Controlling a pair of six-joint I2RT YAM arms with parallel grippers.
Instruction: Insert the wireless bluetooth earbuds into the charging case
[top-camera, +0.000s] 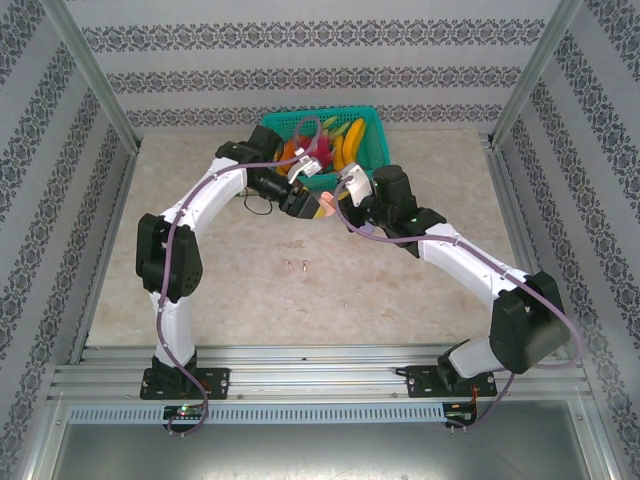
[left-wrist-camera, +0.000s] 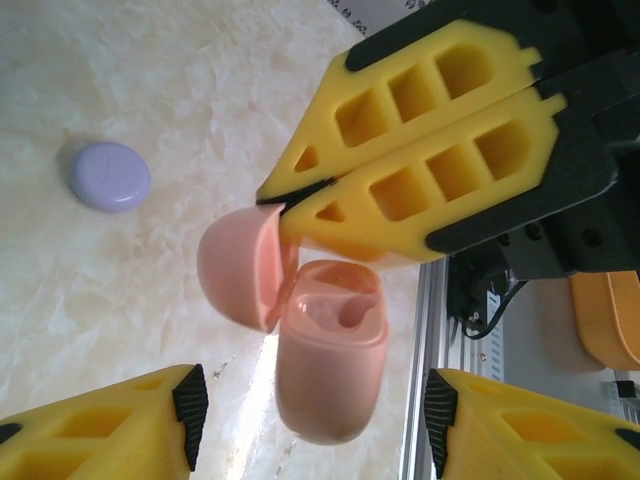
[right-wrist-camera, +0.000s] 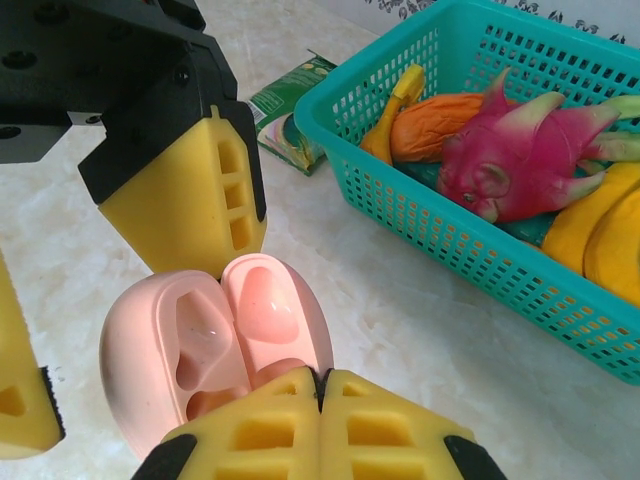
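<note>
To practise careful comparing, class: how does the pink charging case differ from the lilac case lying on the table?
The pink case is open, its lid swung back; the lilac case is closed. The pink case has its lid pinched in the shut jaws of the right gripper; the lilac case lies untouched on the table. Both are small, rounded and pastel.

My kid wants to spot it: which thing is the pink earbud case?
Find the teal fruit basket at the far end of the table; just in front of it the two white arms meet. Between them is the pink case, a rounded shell hinged open, its lid pinched by the right gripper; the lilac case lies shut on the table.
</note>
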